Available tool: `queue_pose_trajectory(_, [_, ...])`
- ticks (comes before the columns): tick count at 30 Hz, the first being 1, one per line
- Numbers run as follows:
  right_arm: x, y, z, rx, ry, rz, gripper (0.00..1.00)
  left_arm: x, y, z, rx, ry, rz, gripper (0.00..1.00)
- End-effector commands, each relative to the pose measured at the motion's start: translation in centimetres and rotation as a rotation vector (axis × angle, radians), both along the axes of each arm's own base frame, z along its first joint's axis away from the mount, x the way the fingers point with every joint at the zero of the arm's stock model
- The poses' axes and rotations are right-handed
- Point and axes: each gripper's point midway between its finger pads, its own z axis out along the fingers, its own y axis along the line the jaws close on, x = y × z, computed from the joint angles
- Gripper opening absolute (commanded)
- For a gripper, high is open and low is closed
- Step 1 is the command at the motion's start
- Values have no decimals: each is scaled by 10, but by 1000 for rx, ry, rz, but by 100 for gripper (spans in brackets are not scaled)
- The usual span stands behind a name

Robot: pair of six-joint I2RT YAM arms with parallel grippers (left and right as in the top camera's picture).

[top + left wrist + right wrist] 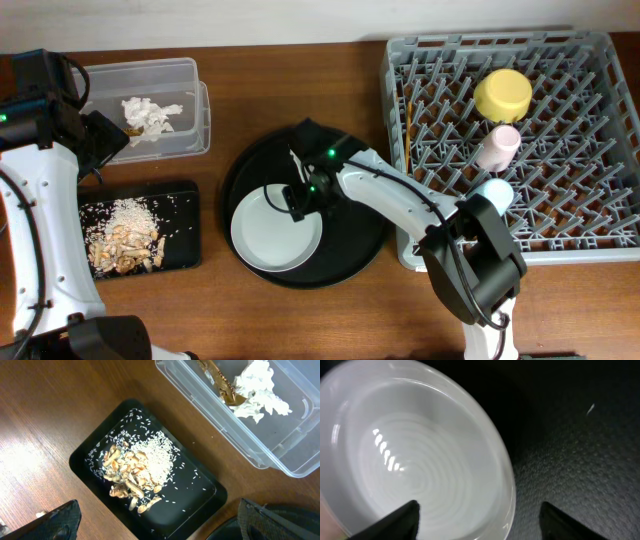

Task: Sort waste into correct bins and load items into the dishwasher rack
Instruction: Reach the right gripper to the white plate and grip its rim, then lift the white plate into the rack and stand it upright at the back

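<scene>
Plate: the pale grey round plate (277, 228) lies flat in the lower left part of the round black tray (365, 250), centre of the overhead frame. It is glossy, with faint concentric rings, a raised rim, and light glinting in the bowl of it (420, 460).
Right gripper: the right gripper (297, 197) sits low at the plate's upper right rim. In the wrist view (477, 520) the fingers are spread wide, one over the plate's inside and the other over the tray. Whether they touch the plate cannot be told.
Left gripper: the left gripper (100, 140) is at the upper left, between tub and tray. Its fingers (60, 520) stand wide apart with nothing between them.
Clear tub: the clear tub (190, 100) at the upper left holds crumpled white paper (150, 113) and a brown-gold wrapper scrap (222, 387) touching it.
Black tray: the shallow black tray (185, 200) at the lower left carries a heap of white rice (125, 215) with brown food pieces (120, 248) and scattered grains.
Rack: the grey rack (600, 200) fills the right side. A yellow bowl (502, 94), mouth down, a pink cup (498, 146) and a light-blue cup (495, 192) line up top to bottom. Thin chopsticks (408, 130) lie along its left edge.
</scene>
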Motion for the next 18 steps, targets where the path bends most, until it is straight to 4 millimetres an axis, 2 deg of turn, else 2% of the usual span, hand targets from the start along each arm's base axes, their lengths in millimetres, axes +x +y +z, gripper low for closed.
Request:
queue_pose_trajectory(1, [-7, -10, -19, -29, 26, -69, 70, -2, 3, 7, 16, -17, 13, 99])
queue_pose_trajectory(5, [-17, -18, -38, -42, 60, -133, 51, -2, 3, 7, 16, -17, 13, 99])
queue_pose_trajectory(8, [-19, -19, -41, -46, 67, -138, 39, -2, 3, 7, 16, -17, 13, 99])
queue_pose_trajectory(12, [-18, -19, -40, -43, 65, -140, 16, -2, 3, 7, 16, -17, 13, 99])
queue_pose_trajectory(14, [-12, -18, -31, -31, 57, -159, 4, -2, 3, 7, 16, -17, 13, 99])
queue_pose_trajectory(18, [6, -22, -1, -23, 41, -195, 4, -2, 3, 7, 16, -17, 13, 99])
